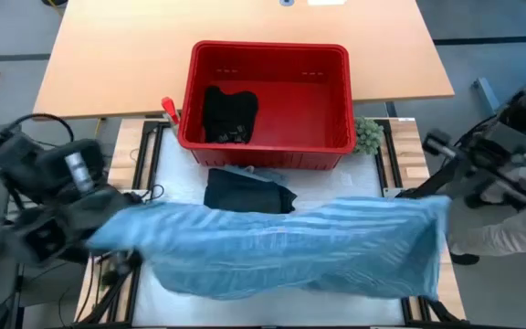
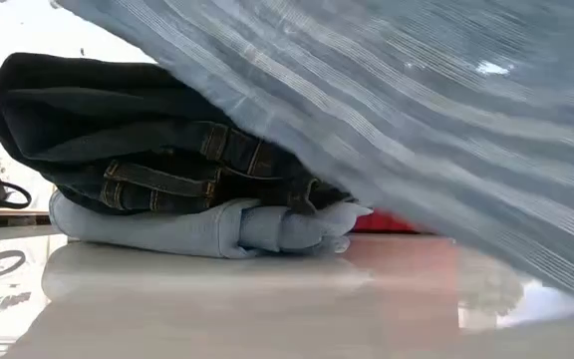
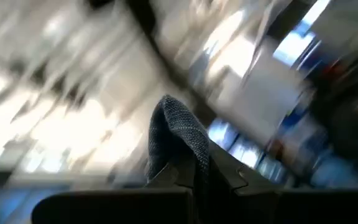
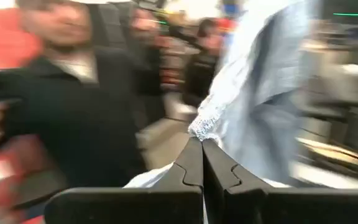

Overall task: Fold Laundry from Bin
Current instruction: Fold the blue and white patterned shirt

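- Progress, folded items: a folded denim-blue garment (image 2: 157,140) is lying on top of a folded light blue-grey garment (image 2: 217,227). The stack is sitting at the centre of the high view, just below the red rectangular plastic bin (image 1: 336,146), on the white bench (image 2: 217,309).
- Progress, item in hand: the blue-and-white striped garment (image 1: 281,247) is hanging stretched between the two arms across the lower half of the high view. It is spread out and, as far as can be judged, not yet folded.
- Left gripper (image 3: 194,177): it is clamping closed on a bunched corner of the striped garment, at the lower left of the high view.
- Right gripper (image 4: 202,163): it is pinching closed on the opposite corner of the same garment, at the right edge of the high view.
- Work remaining: a crumpled black garment (image 1: 228,114) is waiting in the left part of the bin; the rest of the bin floor is showing bare red. By this judgement, roughly half of the laundry is handled.
- Edges: the striped cloth is overlapping the lower part of the folded stack in the high view, and in the low view it is draping across the upper right above that stack; any contact between them cannot be told.
- Open room: the bench strip at the bottom of the high view is mostly hidden beneath the cloth; the low view is showing bare bench in its lower part, below the stack.
- Bystanders: people (image 4: 73,112) in dark clothing are showing in the right wrist view beyond the bench.
- A small green fuzzy lump (image 1: 367,135) is resting beside the bin's right lower corner.
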Motion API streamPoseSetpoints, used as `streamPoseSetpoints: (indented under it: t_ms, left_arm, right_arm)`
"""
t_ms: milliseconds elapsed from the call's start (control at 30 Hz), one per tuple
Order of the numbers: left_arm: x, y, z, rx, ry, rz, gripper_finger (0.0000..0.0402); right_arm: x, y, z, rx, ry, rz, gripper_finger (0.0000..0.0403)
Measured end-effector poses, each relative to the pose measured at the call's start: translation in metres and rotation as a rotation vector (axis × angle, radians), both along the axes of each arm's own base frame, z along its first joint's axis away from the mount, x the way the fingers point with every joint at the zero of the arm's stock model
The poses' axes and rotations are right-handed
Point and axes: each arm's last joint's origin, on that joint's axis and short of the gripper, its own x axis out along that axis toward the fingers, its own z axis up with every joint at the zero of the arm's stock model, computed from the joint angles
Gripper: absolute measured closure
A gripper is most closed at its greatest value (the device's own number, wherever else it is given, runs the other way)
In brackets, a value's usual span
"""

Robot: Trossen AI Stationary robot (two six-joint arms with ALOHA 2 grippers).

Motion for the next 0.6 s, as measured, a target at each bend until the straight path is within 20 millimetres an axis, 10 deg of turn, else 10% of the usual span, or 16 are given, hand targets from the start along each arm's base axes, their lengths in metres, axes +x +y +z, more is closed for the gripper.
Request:
streamPoseSetpoints:
  t_ms: [233,600]
  left_arm:
    - [0.013,0.06,-0.003,-0.454,0.224,0.61,0.0401]
    - [-0.029,0.145,-0.092,-0.844,0.663,1.202,0.0401]
  right_arm:
    - [0.006,-0.02,-0.028,-0.119,0.249,-0.539,0.0387]
    - [0.087,-0.032,-0.128,-0.272,0.756,-0.757,0.0387]
